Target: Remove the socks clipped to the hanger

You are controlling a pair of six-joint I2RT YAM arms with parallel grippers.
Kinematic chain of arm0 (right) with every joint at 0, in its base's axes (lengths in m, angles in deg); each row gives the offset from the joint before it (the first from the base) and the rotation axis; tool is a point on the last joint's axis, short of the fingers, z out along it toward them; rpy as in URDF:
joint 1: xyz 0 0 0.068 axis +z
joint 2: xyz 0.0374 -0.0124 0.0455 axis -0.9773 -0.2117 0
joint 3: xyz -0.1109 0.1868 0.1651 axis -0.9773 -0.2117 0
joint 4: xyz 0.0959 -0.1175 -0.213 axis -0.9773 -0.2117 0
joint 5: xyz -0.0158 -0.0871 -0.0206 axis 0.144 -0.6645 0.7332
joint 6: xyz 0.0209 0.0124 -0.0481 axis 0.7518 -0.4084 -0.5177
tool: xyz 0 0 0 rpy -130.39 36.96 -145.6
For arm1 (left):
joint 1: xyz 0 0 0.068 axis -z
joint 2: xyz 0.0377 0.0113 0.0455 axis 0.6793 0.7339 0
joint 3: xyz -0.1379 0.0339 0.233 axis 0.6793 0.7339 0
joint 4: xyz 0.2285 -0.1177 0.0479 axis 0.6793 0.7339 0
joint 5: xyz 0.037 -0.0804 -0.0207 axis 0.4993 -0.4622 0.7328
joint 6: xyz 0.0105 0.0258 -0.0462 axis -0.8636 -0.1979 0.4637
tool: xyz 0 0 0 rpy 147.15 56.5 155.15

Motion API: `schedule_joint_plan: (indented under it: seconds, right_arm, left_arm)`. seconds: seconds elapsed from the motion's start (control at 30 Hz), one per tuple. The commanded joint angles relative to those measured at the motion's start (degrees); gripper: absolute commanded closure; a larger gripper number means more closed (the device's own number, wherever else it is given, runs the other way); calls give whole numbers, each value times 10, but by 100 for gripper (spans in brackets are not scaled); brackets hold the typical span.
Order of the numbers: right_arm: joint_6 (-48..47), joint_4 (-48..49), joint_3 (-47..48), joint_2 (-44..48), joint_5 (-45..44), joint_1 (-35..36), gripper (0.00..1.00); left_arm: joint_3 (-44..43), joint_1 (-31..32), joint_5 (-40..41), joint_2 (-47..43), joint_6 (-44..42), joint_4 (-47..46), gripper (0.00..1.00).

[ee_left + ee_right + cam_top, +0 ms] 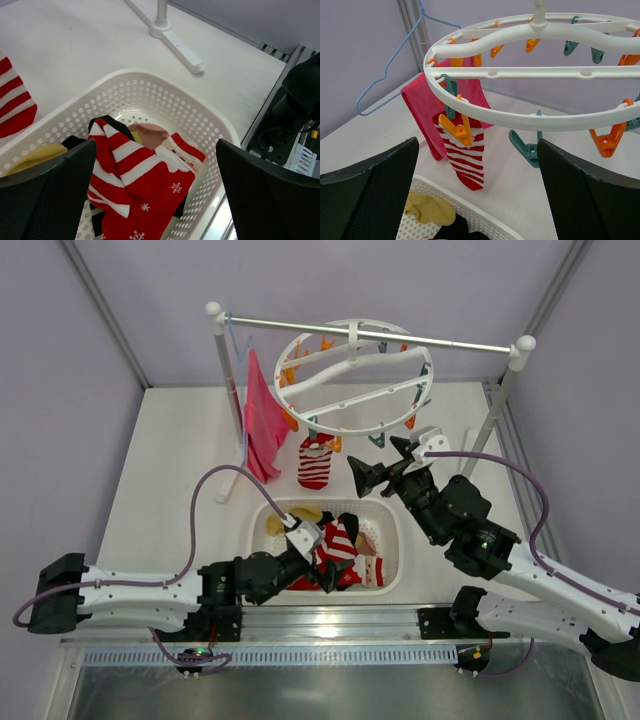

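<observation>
The left gripper [322, 555] hovers, jaws spread and empty, over the white basket [400, 540], where loose socks [135, 175] lie. At its 1 o'clock the right gripper [385, 462], also spread and empty, faces the hanger [530, 72]. One striped sock [315, 462] hangs clipped at the ring's 7 o'clock.

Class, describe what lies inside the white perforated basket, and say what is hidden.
Inside the basket lie red-and-white striped socks with snowflakes, a mustard yellow sock, a pale pink sock and a black sock. Anything beneath the pile is hidden.
</observation>
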Motion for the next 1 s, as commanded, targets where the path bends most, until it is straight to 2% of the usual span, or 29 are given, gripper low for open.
schedule_joint_plan:
  seconds: [0.0,0.33,0.47,0.53,0.63,0.7,0.77,0.8,0.9,0.97]
  right_arm:
    - [2,12,2,12,3,-1,0]
    - [0,8,-9,34,-2,-1,0]
    - [-5,8,-17,48,-7,-1,0]
    - [-9,10,-21,59,-10,-2,0]
    - [-12,14,-31,76,-10,-2,0]
    - [-13,16,-39,85,-9,-3,0]
    - [-14,17,-43,95,-7,-3,0]
    - [-14,18,-46,98,-6,-2,1]
    - [-14,19,-52,110,-4,-3,0]
    - [-14,19,-56,120,-4,-4,0]
  left_arm:
    - [4,2,31,-26,1,-4,1]
    - [7,2,103,-69,-29,1,0]
    - [38,-10,173,-88,-78,-83,1]
    - [45,-29,154,-107,-83,-90,0]
    - [52,-81,81,-144,-77,-90,0]
    - [50,-134,30,-149,-76,-91,1]
    - [46,-178,-19,-138,-55,-92,0]
    - [43,-230,-84,-129,-41,-94,0]
    - [26,-303,-166,-63,-2,-118,0]
    - [9,-316,-178,-11,-10,-142,0]
